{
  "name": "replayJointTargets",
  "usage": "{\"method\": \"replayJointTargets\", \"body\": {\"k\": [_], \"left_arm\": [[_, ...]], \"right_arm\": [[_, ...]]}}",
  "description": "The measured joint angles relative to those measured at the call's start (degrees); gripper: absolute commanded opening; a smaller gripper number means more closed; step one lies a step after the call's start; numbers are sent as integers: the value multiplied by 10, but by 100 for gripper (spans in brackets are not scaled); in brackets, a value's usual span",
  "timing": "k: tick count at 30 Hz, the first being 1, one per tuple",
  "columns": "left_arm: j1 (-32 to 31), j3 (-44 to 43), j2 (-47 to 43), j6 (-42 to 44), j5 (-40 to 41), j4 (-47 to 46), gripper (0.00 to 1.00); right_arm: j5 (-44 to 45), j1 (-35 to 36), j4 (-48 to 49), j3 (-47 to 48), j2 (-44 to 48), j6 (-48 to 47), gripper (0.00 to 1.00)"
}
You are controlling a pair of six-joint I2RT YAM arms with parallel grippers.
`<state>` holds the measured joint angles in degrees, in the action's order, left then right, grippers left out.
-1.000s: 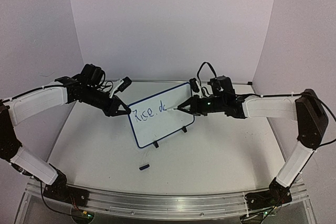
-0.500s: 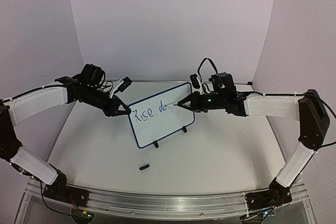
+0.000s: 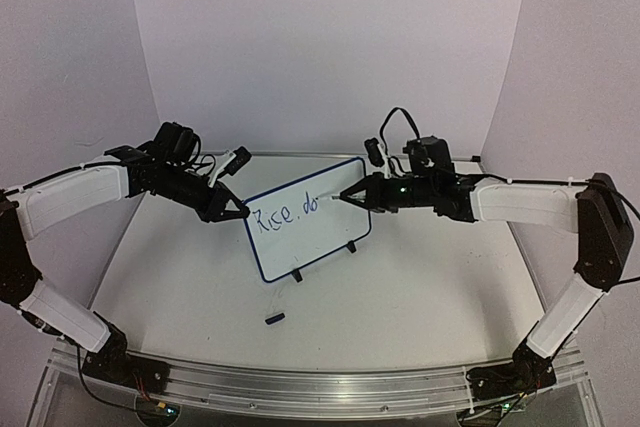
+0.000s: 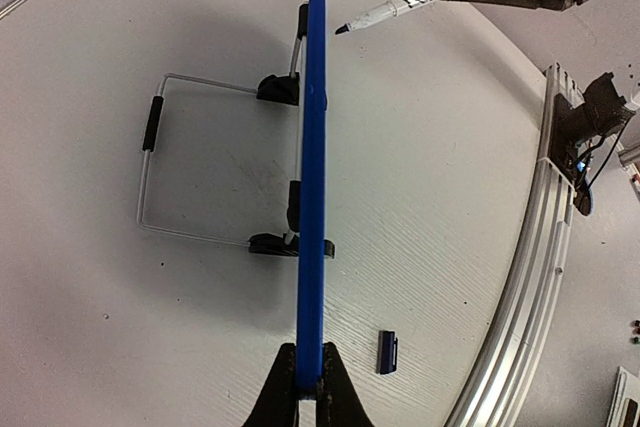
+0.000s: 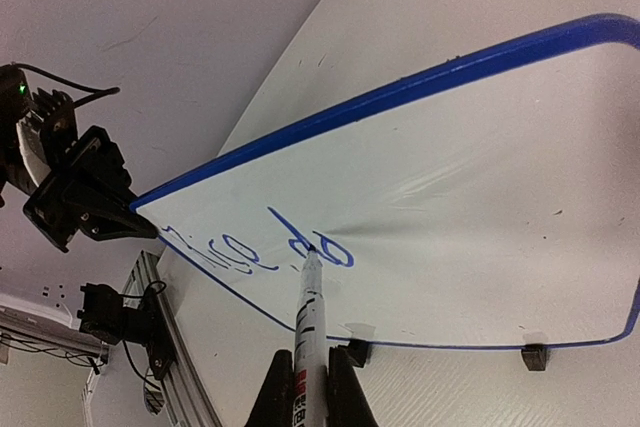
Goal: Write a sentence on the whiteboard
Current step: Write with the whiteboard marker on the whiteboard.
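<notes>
As the sentence (image 3: 284,214) reads only "Rice, do", we judge much unwritten | left gripper (image 3: 240,212) pinches whiteboard (image 3: 312,237) | right gripper (image 3: 350,197) pinches marker (image 5: 308,307).

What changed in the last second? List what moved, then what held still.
The right fingers, shut on the marker, shifted slightly right and away across the whiteboard, and the sentence gained an "o": it now reads "Rice. do". Nothing was taken or released. Unchanged: the left fingers pinching the whiteboard's left edge, the whiteboard's position, the marker cap.
</notes>
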<state>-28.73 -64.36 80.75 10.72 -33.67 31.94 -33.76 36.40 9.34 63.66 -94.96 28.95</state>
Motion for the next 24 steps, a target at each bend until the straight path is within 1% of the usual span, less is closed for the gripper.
{"method": "replayJointTargets", "body": {"k": [8,24], "left_arm": [[0,0,0,0,0,0,0],[0,0,0,0,0,0,0]], "right_arm": [[16,-3,-1,-1,15,0,0],[17,-5,-1,9,-8,0,0]]}}
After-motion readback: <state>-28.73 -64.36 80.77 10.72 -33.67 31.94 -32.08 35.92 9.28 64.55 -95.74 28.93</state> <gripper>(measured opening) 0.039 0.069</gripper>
